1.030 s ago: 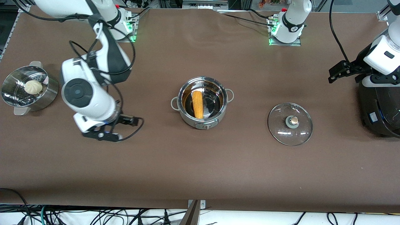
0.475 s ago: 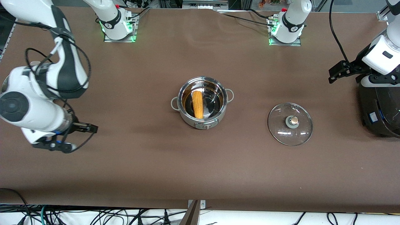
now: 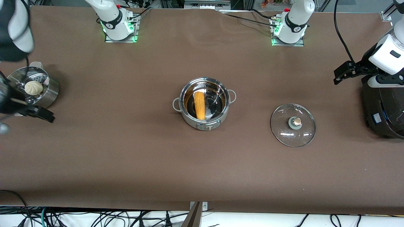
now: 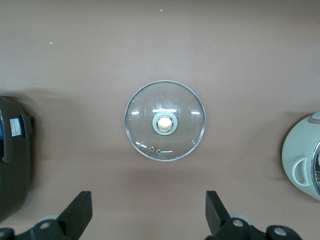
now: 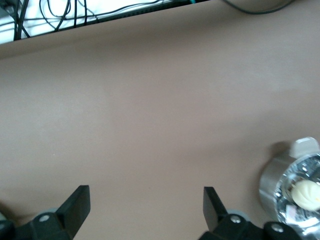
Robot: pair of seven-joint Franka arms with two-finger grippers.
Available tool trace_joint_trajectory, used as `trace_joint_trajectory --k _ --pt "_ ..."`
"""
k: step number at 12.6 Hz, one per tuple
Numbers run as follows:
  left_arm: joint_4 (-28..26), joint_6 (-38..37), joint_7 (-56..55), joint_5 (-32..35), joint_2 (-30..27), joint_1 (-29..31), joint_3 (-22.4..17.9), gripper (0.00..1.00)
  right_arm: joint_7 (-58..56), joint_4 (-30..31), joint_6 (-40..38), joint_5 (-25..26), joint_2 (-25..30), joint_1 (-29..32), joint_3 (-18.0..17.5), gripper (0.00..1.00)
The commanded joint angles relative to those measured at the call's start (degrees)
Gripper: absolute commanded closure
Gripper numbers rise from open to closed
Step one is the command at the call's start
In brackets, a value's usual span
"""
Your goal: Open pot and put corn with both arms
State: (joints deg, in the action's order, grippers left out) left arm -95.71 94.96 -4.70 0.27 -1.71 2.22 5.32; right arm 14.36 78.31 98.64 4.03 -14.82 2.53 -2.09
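The left end effector hangs high over the surface near the black rice cooker, its fingers spread wide and holding nothing. The right end effector is spread and bare too, up beside the steamer pot with the white bun. The corn lies inside the open steel pot. The glass lid rests flat beside the pot, toward the rice cooker.

Robotics lab: bolted arm bases, brown-covered table, loose cables along edge.
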Motion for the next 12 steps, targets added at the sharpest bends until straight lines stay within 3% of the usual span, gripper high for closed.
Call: trace_joint_trajectory --k 1,6,12 --pt "2.02 -0.74 -0.05 1.58 1.0 -1.16 -0.4 0.0 -1.43 4.83 -0.46 -0.87 5.15 0.98 -0.55 0.0" --pt "2.54 -1.0 -0.05 1.58 1.18 -0.81 -0.4 0.0 -7.33 7.12 -1.34 -0.86 6.29 0.02 -0.28 0.0" --pt "2.54 -1.09 -0.05 1.58 1.18 -1.07 -0.4 0.0 -7.33 2.81 -4.42 -1.13 2.25 -0.07 -0.64 0.0"
